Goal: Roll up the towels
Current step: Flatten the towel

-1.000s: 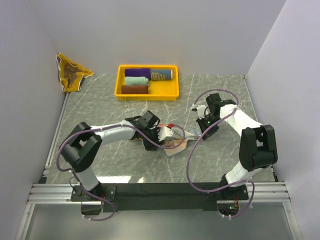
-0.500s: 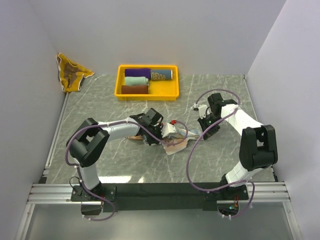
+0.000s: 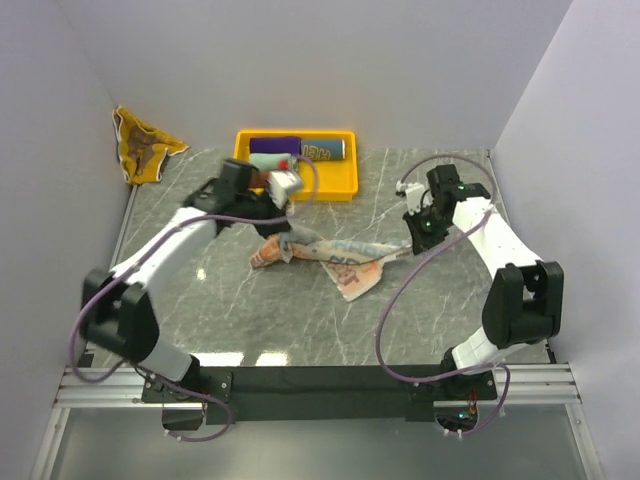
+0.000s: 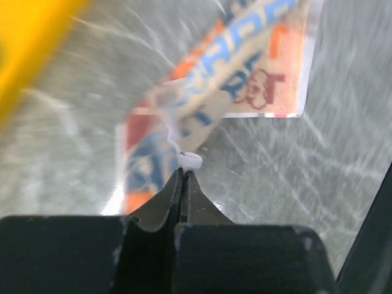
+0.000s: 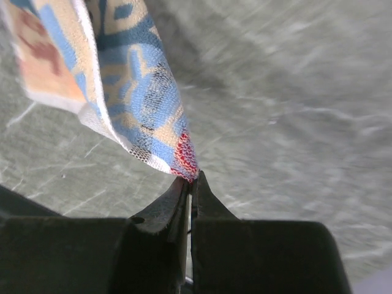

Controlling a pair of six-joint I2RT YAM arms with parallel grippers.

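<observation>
Woven cloth towel (image 3: 340,262); glossy marbled tabletop (image 3: 300,325)

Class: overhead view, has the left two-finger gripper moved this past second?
Yes: the left gripper went back-left toward the yellow plastic tray, holding the patterned cloth towel.

White arms (image 3: 165,242) with black joints and trailing purple cables (image 3: 378,335); the left pincer (image 4: 182,174) and right pincer (image 5: 191,182) are black.

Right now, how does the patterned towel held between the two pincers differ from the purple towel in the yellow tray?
The patterned towel is unrolled and stretched across the table; the purple towel is rolled up. The patterned one is printed in orange, blue and cream; the purple one is plain. The patterned towel is pinched by the left pincer and right pincer; the purple one lies free in the yellow tray. Both are small cloth towels.
</observation>
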